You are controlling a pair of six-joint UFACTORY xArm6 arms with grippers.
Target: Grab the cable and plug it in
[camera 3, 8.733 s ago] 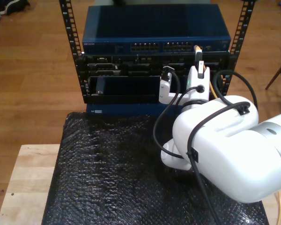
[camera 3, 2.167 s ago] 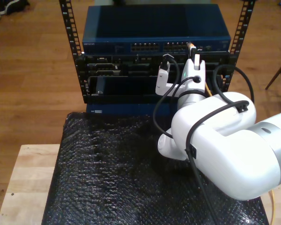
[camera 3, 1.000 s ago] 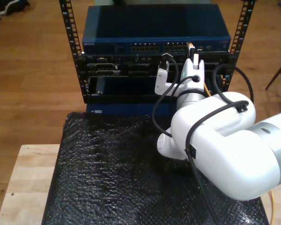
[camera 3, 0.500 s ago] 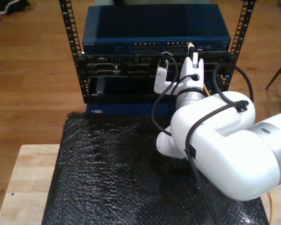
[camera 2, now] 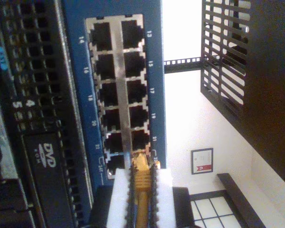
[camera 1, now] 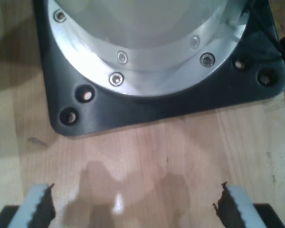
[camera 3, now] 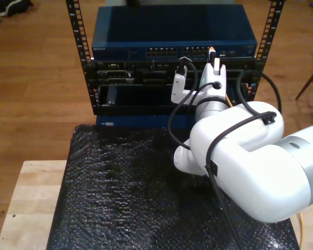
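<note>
1. Rack gear first: the blue switch (camera 3: 175, 34) sits at the top of the rack, its port block (camera 2: 118, 90) facing my second claw (camera 2: 140, 199).
2. My second claw, seen in the second wrist view, is clamped on the cable (camera 2: 141, 183) just behind the plug; its white pads (camera 2: 118, 199) press either side of the yellow boot, which points straight out from between them toward the port block.
3. My first claw (camera 1: 133, 206) hangs apart over bare wooden desk (camera 1: 147, 152), near a black base plate (camera 1: 147, 111), gripping nothing.
4. Cable: the plug tip lies at the port block's last numbered pair, touching or all but entering; I cannot tell whether it has seated.
5. Handling, as I judge: light and limp along its length, so a grip close behind the plug is right. The clear plug and its latch tab seem brittle; skewed pushing could snap them.
</note>
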